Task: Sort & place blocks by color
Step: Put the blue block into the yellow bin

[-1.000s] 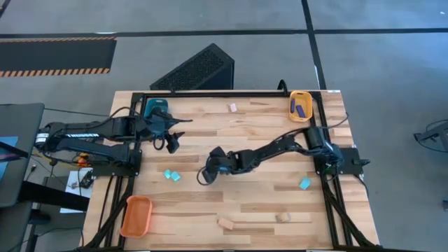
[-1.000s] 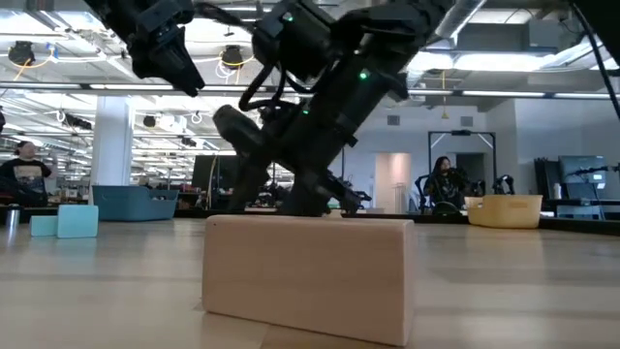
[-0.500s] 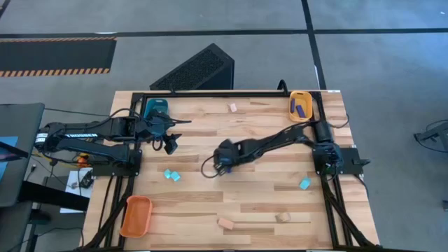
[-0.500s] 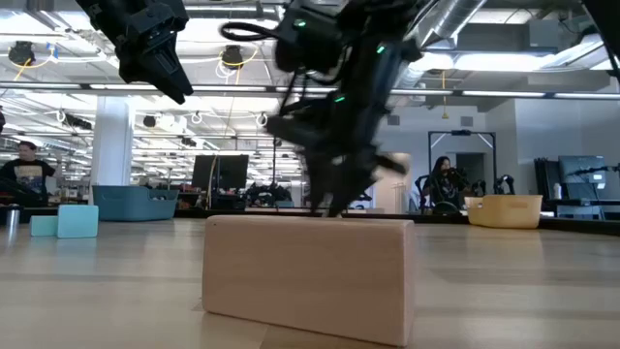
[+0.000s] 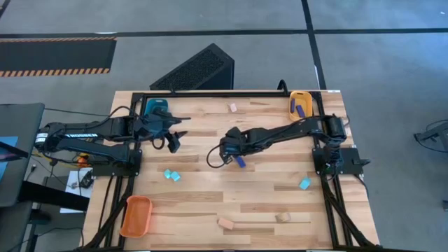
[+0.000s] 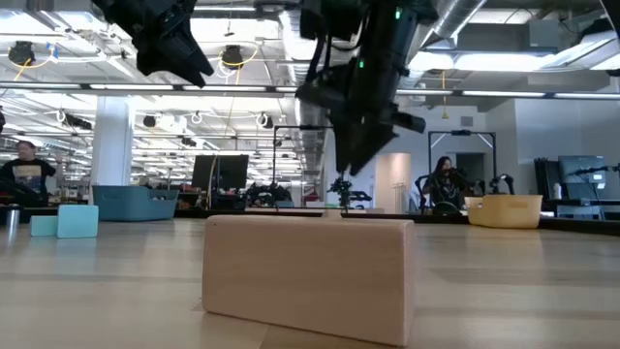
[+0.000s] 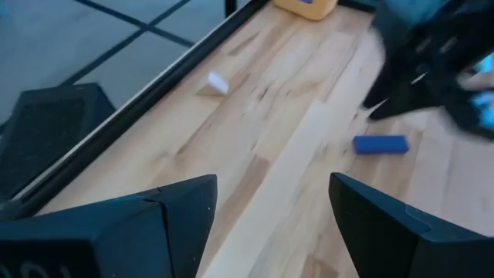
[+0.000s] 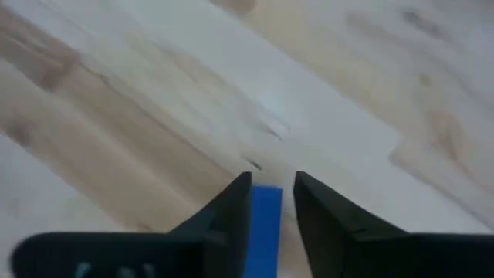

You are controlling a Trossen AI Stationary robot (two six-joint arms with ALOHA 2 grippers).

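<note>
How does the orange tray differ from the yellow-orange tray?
In the high view, the orange tray lies at the lower left, and the yellow-orange tray at the upper right. The orange tray looks empty, while the yellow-orange tray holds two dark blue blocks. Both are shallow open trays.

We've got a dark blue block (image 5: 239, 162) lying on the desk below the right arm's open jaws near mid-desk. Two cyan blocks (image 5: 171, 175) sit together at eight o'clock, another cyan block (image 5: 304, 183) at four, and tan blocks (image 5: 225, 224) at six.
</note>
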